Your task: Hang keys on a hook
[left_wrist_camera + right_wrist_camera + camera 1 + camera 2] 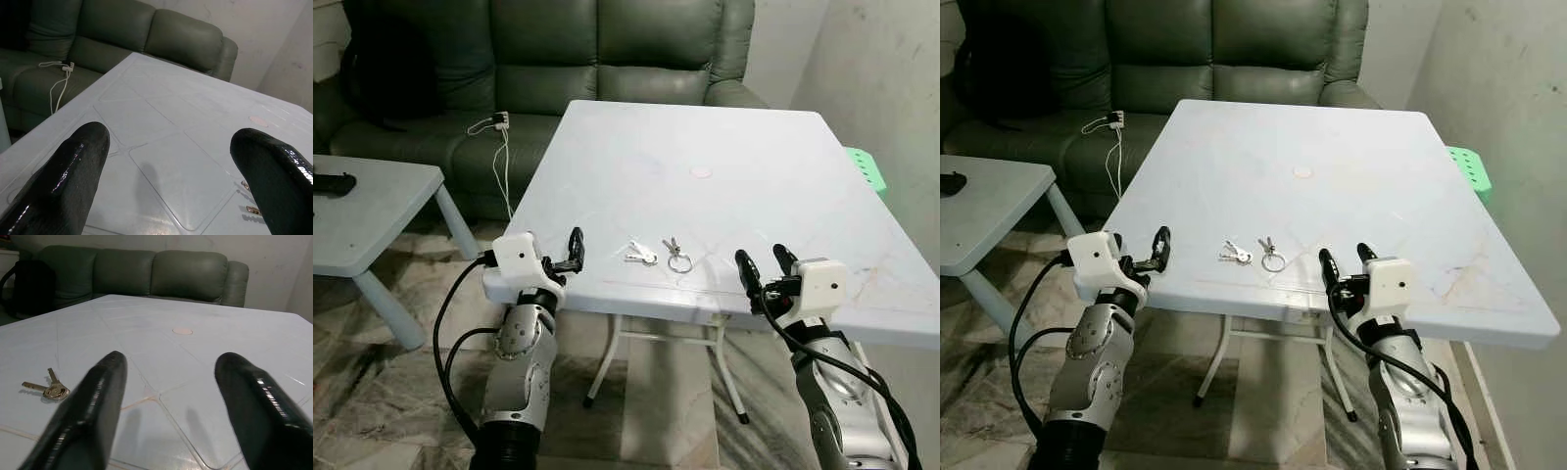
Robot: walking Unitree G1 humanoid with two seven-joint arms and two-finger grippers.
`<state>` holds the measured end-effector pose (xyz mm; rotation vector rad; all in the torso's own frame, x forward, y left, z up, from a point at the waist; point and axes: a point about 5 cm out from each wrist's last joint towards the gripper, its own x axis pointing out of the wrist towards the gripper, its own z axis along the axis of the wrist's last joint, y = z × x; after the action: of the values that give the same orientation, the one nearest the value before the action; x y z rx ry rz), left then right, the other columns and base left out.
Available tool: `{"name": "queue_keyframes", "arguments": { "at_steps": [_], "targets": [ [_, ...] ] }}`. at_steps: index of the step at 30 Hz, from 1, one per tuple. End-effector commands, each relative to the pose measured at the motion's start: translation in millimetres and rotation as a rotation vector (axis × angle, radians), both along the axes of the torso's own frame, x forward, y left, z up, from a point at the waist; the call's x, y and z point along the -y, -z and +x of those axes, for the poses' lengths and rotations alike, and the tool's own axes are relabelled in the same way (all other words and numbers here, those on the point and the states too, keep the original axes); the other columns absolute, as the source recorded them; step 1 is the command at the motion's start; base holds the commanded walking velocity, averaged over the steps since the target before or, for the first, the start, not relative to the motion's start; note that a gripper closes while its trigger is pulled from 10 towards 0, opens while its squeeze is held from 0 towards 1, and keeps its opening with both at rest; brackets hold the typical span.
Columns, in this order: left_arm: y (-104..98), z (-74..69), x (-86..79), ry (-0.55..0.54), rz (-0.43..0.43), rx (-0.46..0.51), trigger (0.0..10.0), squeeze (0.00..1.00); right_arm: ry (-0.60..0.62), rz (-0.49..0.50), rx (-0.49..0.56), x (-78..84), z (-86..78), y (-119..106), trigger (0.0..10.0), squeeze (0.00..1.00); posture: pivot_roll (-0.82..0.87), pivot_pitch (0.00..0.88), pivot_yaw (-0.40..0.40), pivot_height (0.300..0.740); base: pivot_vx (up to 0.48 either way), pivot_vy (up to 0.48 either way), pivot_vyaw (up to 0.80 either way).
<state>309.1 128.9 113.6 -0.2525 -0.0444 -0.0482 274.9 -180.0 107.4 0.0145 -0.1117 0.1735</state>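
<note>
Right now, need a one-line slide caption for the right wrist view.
Open right gripper hovers low over the white table, keys lying off to one side, green sofa behind.

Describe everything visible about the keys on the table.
There are two sets of keys lying flat on the white table near its front edge, a small gap between them. One is a silver cluster; the other has two keys on a round metal ring, which look brassy in the right wrist view. They lie between the left claw and right claw, both open. Neither claw touches them.
</note>
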Motion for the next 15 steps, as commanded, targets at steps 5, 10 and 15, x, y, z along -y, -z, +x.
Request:
{"name": "queue_keyframes", "arguments": {
  "at_steps": [5,10,15],
  "targets": [
    [-2.3,-0.7,1.3,0.006,0.017,0.015,10.0,0.0,-0.008,-0.028,0.015,2.5,0.8,-3.9,10.0,1.0,-0.04,0.0,-0.045,0.74,0.0,0.0,0.0],
    [-2.4,-1.4,1.1,0.01,0.024,0.017,10.0,0.0,-0.023,-0.035,0.009,2.7,1.0,-3.6,10.0,0.0,-0.04,0.0,-0.044,0.74,0.0,0.0,0.0],
    [-1.3,-5.1,1.6,0.081,0.108,0.03,10.0,0.0,-0.038,-0.063,0.006,7.0,1.6,-4.2,10.0,1.0,-0.04,0.009,-0.051,0.74,0.0,0.0,0.0]
  ]
}}
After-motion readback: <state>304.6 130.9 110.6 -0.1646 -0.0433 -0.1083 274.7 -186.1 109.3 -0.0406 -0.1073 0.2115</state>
